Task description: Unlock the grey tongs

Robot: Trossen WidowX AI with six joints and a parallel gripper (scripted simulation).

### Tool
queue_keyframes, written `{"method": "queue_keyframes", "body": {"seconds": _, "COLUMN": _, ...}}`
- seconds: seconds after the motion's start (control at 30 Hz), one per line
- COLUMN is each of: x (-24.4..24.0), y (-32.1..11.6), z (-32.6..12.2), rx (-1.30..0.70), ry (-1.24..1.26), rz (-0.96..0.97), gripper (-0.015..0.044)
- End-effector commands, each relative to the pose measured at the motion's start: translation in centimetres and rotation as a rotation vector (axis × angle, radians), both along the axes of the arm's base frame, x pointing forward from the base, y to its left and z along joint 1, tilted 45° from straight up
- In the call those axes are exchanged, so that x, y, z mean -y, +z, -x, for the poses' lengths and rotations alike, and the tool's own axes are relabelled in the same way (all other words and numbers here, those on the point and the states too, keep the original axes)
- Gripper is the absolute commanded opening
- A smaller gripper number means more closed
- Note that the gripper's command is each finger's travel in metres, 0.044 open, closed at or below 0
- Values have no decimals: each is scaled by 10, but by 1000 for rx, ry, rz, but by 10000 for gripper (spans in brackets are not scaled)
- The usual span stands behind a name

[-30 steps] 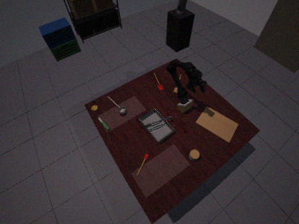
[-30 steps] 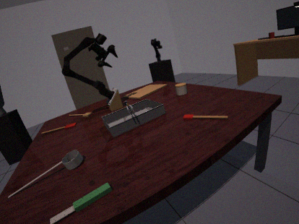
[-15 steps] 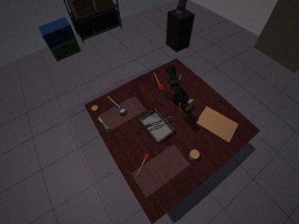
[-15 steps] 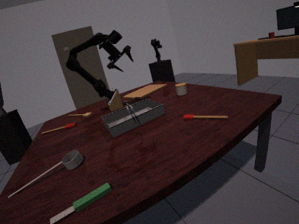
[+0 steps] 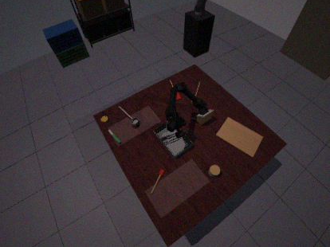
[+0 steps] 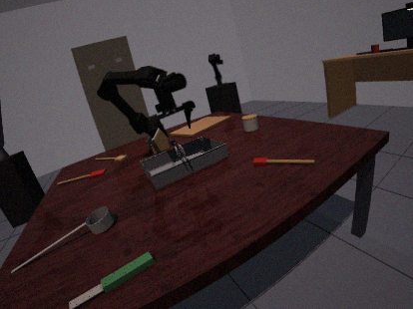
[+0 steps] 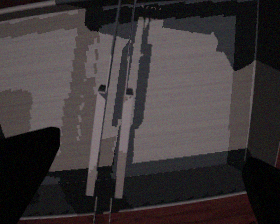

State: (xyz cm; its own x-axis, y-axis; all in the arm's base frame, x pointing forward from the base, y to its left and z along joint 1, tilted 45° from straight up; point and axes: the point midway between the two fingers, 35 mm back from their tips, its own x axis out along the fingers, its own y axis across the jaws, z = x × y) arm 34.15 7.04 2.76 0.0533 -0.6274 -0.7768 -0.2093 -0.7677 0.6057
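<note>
The grey tongs lie across the roasting tin. Their two thin arms run side by side with a narrow gap, and both ends leave the wrist view. My gripper is wide open and empty above the tin. In the wrist view one dark finger is on each side of the tongs, with wide space between finger and tongs. Contact with them is not seen. The wooden board lies flat on the table, apart from the tin.
A pale upright block stands close to the tin, beside the arm. A lidded jar stands near the board. A red-tipped spatula, a long-handled cup and a green-handled tool lie farther off.
</note>
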Motion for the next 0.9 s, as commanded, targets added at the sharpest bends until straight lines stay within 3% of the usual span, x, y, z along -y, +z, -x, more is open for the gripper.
{"method": "queue_keyframes", "body": {"seconds": 0.0, "x": 41, "y": -8, "z": -19, "rx": -50, "ry": 4, "rz": 101, "gripper": 440}}
{"method": "queue_keyframes", "body": {"seconds": 0.87, "x": 45, "y": -24, "z": -11, "rx": -51, "ry": 4, "rz": 99, "gripper": 440}}
